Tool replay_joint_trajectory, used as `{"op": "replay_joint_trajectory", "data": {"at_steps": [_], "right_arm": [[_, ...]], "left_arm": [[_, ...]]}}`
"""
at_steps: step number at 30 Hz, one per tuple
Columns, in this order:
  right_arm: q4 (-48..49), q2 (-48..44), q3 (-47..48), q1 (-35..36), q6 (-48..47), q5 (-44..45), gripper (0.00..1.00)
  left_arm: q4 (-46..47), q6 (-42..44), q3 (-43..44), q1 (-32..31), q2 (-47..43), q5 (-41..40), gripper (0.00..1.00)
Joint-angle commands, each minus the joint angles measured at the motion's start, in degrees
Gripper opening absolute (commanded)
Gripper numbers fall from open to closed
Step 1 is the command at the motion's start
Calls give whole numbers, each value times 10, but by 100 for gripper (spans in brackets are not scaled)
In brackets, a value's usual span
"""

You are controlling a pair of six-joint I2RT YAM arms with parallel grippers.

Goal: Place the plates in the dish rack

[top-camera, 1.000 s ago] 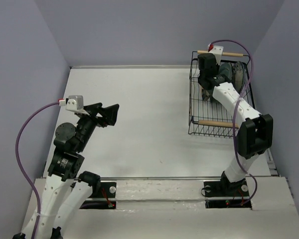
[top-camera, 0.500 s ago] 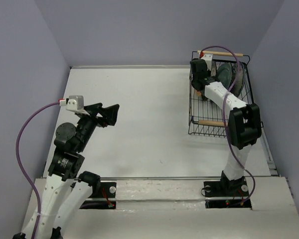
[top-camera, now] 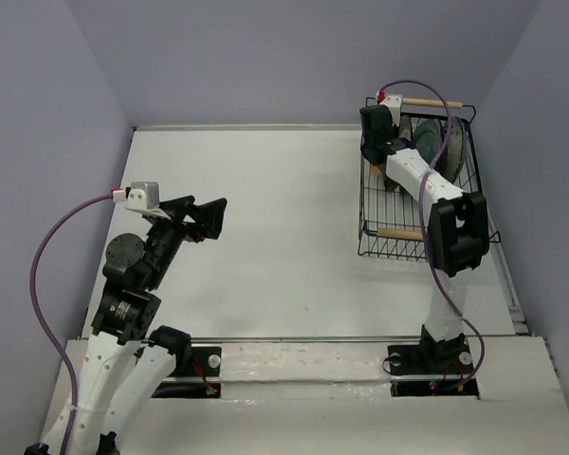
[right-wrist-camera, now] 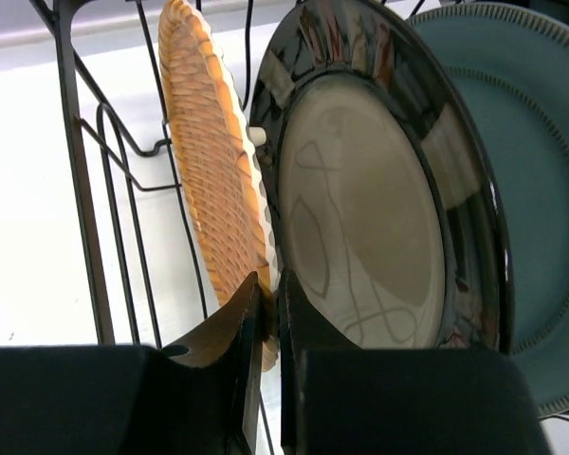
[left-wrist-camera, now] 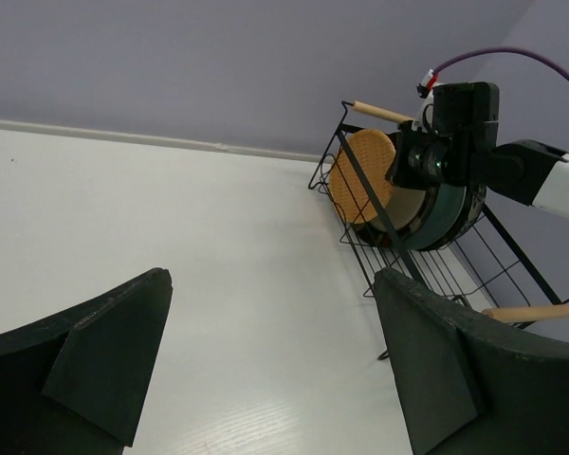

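Note:
My right gripper (right-wrist-camera: 268, 299) is shut on the rim of the small orange-tan plate (right-wrist-camera: 213, 180) and holds it on edge inside the black wire dish rack (top-camera: 379, 204), at its far left end. Beside it a dark-rimmed plate with a beige centre (right-wrist-camera: 370, 209) stands upright, then the teal plate (right-wrist-camera: 526, 190). The left wrist view also shows the orange plate (left-wrist-camera: 360, 175) and the rack (left-wrist-camera: 436, 275). My left gripper (left-wrist-camera: 270, 374) is open and empty, above the bare table on the left (top-camera: 209, 216). The other plates are only partly hidden behind the right arm.
The rack stands at the table's far right corner, near the lilac walls, with wooden rod handles at its far end (top-camera: 431, 101) and near end (top-camera: 398, 233). A purple cable (top-camera: 427, 90) loops over the right arm.
My right gripper has moved left and farther back along the rack with the orange-tan plate, to the rack's far left end. The left arm has not moved.

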Motion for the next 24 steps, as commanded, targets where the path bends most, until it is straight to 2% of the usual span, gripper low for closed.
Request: {"op": "replay_joint_trajectory", "data": {"at_steps": [1,4,7,8,11,13,24], "right_arm": [[41,17,40,-10,-8,2,7],[40,17,34,-10,-3,0,18],[41,12,24,-10,2,-9,24],[41,11,23,-10,3,-16,35],[40,9,22,-10,5,-27,49],[40,8,21,-10,4,-35,53],[41,-31,7,-10,-2,-55,54]], "left_arm": [[31,1,-4,2,5,7,99],[32,0,-4,2,7,9,99],[33,-1,-4,3,7,10,99],[33,-1,-4,3,7,11,99],[34,-2,-4,4,8,12,99],[34,-2,-5,3,7,12,99],[33,-3,-6,5,7,12,99]]}}
